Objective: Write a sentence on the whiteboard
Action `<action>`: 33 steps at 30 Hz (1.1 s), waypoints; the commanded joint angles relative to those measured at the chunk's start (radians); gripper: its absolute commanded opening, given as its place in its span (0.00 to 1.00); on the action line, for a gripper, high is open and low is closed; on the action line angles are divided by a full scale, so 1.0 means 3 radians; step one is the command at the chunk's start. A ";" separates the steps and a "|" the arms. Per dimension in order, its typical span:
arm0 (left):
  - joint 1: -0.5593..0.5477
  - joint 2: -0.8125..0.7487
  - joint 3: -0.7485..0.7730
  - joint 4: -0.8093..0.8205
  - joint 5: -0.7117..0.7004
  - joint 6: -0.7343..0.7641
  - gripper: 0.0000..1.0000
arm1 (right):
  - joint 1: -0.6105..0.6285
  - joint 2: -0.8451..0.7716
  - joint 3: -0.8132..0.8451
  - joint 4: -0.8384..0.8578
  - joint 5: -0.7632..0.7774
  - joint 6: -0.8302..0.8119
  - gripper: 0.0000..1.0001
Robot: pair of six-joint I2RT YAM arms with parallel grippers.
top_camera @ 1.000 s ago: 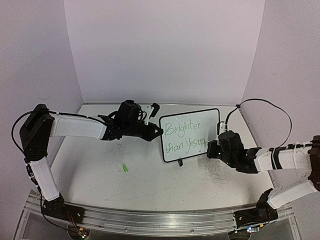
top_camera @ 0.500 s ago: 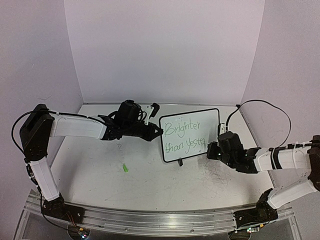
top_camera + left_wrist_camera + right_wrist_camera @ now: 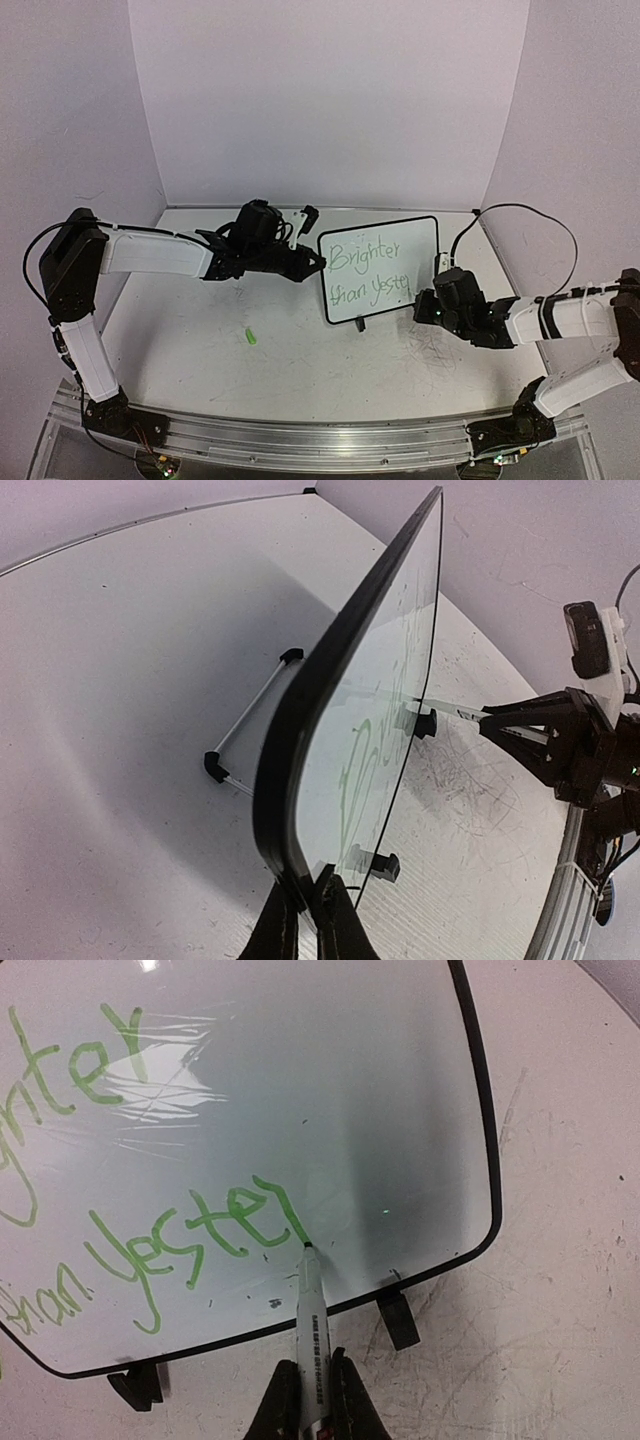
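The board (image 3: 420, 240) is standing tilted on its little feet about halfway back on the table (image 3: 200, 330), right of its middle. It is looking thin, stiff and light, so pen pressure is likely to be sliding or tipping it. Its glossy face is probably slippery and smudges easily. The black frame at a side edge is the place to be holding it, clear of the sentence (image 3: 368, 270).

The left gripper (image 3: 305, 900) is doing just that, with its jaws clamped on the frame at the board's left edge. The right gripper (image 3: 310, 1380) is pinching the barrel of a slim green marker (image 3: 312, 1325), jaws closed on it. The tip is touching the board right after "Yester", in the second line. The marker is rigid and narrow, so a firm grip low on the barrel is suiting it.

Compared with a second ago, the right wrist is sitting slightly nearer the front edge and a little leftward. The board, the left arm and the readable writing are showing no change.
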 commanded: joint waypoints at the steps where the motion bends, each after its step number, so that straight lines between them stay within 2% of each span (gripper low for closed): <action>1: 0.0035 -0.0153 -0.0019 0.0028 -0.0205 0.0140 0.00 | -0.0012 0.0020 -0.0015 0.0010 -0.0030 -0.0007 0.00; 33: 0.0035 -0.0160 -0.0024 0.0027 -0.0206 0.0146 0.00 | -0.0012 -0.0037 0.0297 0.0068 0.0280 -0.0305 0.00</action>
